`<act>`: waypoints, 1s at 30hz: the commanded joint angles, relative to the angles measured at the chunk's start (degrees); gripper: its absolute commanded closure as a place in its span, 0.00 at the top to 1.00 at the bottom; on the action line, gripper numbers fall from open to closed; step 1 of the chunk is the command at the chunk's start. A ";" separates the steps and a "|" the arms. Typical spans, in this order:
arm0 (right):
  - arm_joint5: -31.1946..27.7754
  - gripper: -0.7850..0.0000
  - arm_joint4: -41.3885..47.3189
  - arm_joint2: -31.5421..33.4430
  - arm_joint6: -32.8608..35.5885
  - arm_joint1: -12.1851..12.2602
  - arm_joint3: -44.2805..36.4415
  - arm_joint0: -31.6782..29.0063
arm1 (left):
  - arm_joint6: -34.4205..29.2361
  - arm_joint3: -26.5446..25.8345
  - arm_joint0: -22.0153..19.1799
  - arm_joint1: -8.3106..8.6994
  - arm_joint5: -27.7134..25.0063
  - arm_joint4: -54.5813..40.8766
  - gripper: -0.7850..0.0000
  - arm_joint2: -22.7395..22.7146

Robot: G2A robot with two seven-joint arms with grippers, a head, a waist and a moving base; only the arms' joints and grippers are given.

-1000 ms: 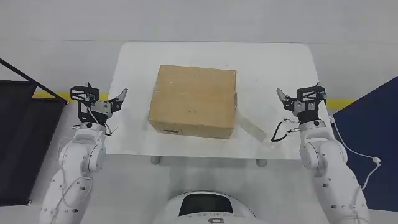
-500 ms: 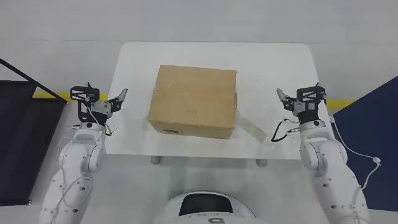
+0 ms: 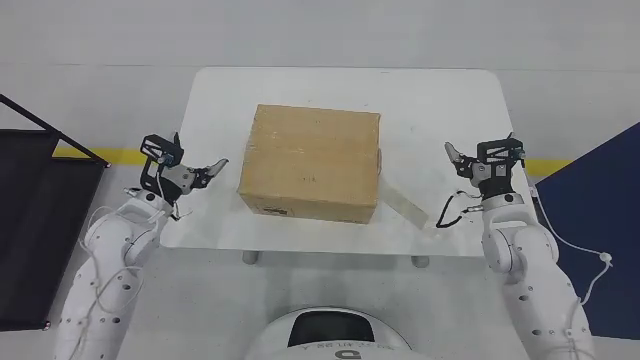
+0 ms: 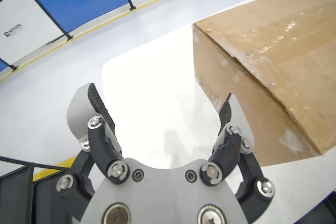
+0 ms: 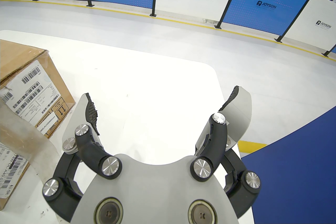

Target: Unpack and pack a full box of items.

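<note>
Brown corrugated-cardboard box (image 3: 312,163), rectangular and closed, stands at the middle of the white round-cornered table (image 3: 440,100) in the top view; a translucent tape strip (image 3: 405,205) trails from its right side across the tabletop. Since the earlier frame the left gripper (image 3: 212,170) has swung inward over the table's left edge, nearer the box yet apart from it; the right gripper (image 3: 457,157) has kept its place near the right edge. Left wrist view: left gripper (image 4: 160,93), jaws spread and empty, with ribbed black pads (image 4: 98,101) on grey metal fingers; the box (image 4: 275,51) lies just beside it, its top seam under glossy clear tape (image 4: 262,57). Right wrist view: right gripper (image 5: 162,93), jaws likewise apart, holding nothing; the box (image 5: 23,64) bears white barcode labels (image 5: 29,93).
</note>
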 commanded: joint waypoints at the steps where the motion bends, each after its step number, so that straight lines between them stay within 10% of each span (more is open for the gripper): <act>1: 0.00 1.00 0.00 0.00 0.00 0.00 0.00 0.00 | 0.40 1.29 -1.04 0.15 -1.79 0.46 1.00 -0.08; 15: 0.00 1.00 0.00 0.00 0.00 0.00 0.00 0.00 | -0.56 3.18 -5.45 -0.34 -0.18 4.23 1.00 6.96; 30: 0.00 1.00 0.00 0.00 0.00 0.00 0.00 0.00 | 5.50 2.56 -2.22 1.78 -22.05 -4.42 1.00 -1.15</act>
